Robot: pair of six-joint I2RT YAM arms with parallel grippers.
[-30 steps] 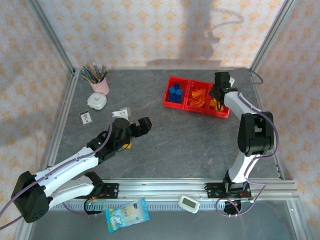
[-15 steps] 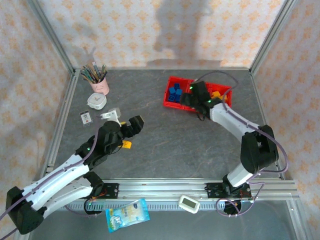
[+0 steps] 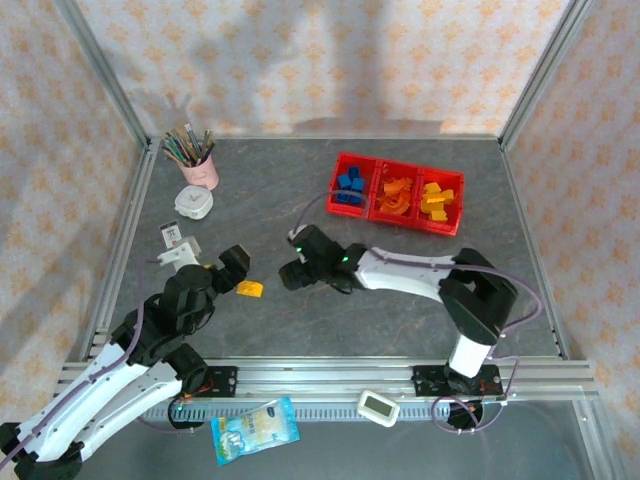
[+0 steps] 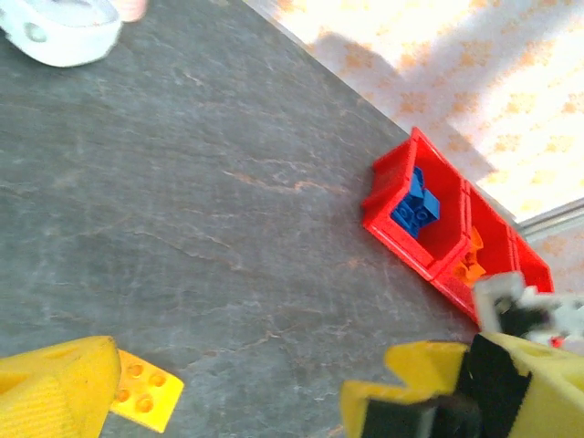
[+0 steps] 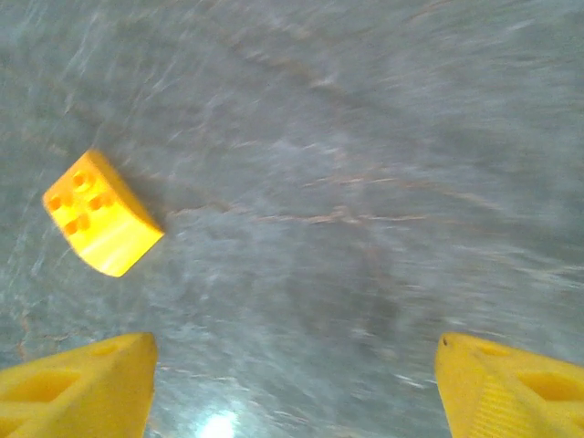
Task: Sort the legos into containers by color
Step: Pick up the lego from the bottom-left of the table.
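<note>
Peach wallpaper with a pale diamond motif closes in a dark grey, stone-look counter edged by aluminium rails. The red tray sits at the back of the counter, just right of centre, and serves as the marker for everything else. Seen from above, its three compartments lie in a row: blue bricks in the leftmost, orange bricks in the middle, and yellow-orange bricks in the rightmost. One loose yellow brick lies studs-up on the bare counter, well apart from the tray, nearer the arm bases and to the tray's left. The right gripper reaches across to a spot between the tray and that brick. Its jaws stand wide apart and hold nothing, and in the right wrist view the brick lies ahead of them, clear of both yellow fingers. The left gripper sits just beyond the brick on the side away from the tray. Its jaws are also spread wide and grip nothing. In the left wrist view one finger overlaps the brick's edge, and I cannot tell whether they touch. Far to the tray's left, near the back corner, stands a pink cup of brushes, with a white round gadget just in front of it.
</note>
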